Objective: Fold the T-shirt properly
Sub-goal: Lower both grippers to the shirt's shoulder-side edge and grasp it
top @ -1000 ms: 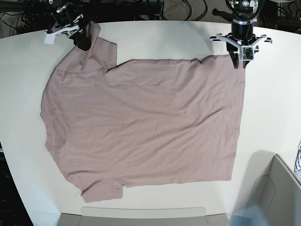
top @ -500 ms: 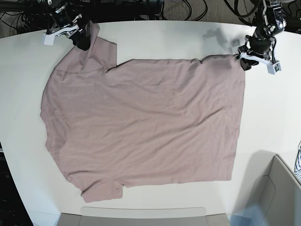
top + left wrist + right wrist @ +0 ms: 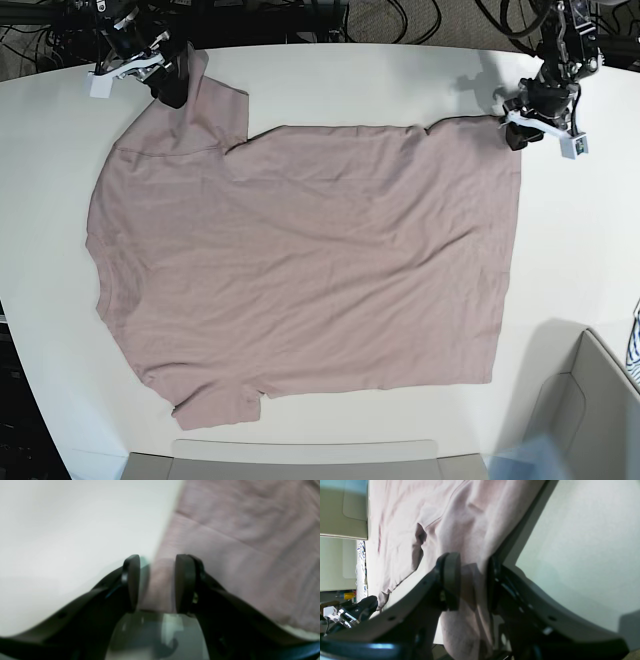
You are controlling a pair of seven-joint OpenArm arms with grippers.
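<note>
The T-shirt [image 3: 300, 260] is spread flat on the desk [image 3: 400, 80]. Its 2 o'clock hem corner is straddled by the left gripper [image 3: 513, 133], fingers [image 3: 183, 582] spread; the 11 o'clock sleeve is pinched by the right gripper [image 3: 172, 88].

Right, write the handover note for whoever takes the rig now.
Left gripper: at the shirt's far hem corner, jaws straddling the edge with a gap, not clamped.
Right gripper: cloth of the far sleeve between its jaws; firm pinch not confirmed.
Shirt: spread flat on the table, wrinkled.
Done: both far corners reached.
Left: close the grips, lift, and make every fold.
</note>
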